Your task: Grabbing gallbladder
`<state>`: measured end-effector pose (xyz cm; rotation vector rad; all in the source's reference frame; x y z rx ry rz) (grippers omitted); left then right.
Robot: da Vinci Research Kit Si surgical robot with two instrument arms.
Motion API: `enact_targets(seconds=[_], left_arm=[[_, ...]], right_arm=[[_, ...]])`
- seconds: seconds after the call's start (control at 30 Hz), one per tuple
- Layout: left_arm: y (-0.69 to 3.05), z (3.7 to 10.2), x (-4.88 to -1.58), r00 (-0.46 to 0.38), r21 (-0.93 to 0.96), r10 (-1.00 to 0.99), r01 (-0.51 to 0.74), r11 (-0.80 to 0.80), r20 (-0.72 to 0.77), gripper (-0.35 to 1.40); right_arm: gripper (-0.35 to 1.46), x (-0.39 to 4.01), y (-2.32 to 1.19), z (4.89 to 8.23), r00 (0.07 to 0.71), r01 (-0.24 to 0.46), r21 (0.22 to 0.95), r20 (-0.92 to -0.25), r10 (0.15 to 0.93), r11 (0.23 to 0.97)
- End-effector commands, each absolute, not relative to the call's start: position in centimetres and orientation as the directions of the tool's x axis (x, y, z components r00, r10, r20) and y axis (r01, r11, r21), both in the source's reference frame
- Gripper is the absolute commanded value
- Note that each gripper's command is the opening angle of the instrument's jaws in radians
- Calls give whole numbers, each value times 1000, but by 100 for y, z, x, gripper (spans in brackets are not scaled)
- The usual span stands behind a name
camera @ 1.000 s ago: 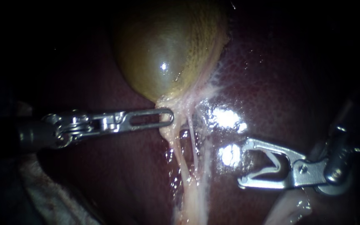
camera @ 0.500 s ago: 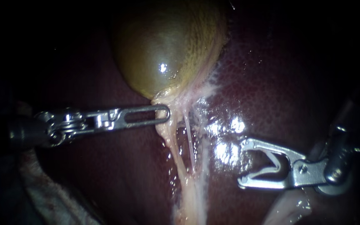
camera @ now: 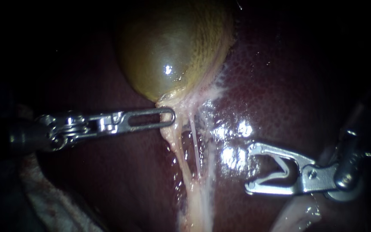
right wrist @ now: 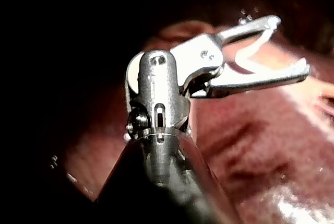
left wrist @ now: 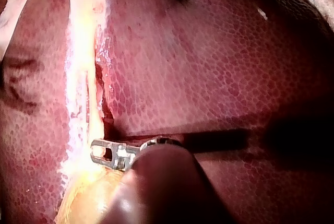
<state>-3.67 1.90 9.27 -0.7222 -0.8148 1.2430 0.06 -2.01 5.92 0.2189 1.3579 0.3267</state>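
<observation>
Endoscope view, left to right. The left instrument [camera: 170,116] enters level from the left edge, and its slim windowed jaws lie closed on the pale neck of the gallbladder [camera: 172,51], drawing it slightly leftward. The gallbladder itself, olive-yellow and glossy, sits above the jaw tips in the upper middle of the field, bedded against the dark red liver [camera: 280,86]. From its neck, pale strands [camera: 194,189] run downward over the liver surface. In the left wrist view the same tip rests where the yellow gallbladder meets the pale band. Well apart to the right, the right instrument [camera: 250,168] enters from the right edge above the wet liver. Its jaws stand wide, holding a pale V-shaped clip [camera: 286,169] with one leg along each jaw.
</observation>
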Motion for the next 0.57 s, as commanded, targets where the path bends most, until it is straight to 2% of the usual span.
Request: enact_targets(seconds=[0.03,0.57], left_arm=[[190,927,-367,126,-837,983,-517,182,136,-35],[190,928,-368,132,-835,982,-519,184,135,-35]], right_arm=[[59,6,-201,592,177,-103,340,-918,354,935],[59,6,-201,592,177,-103,340,-918,354,935]])
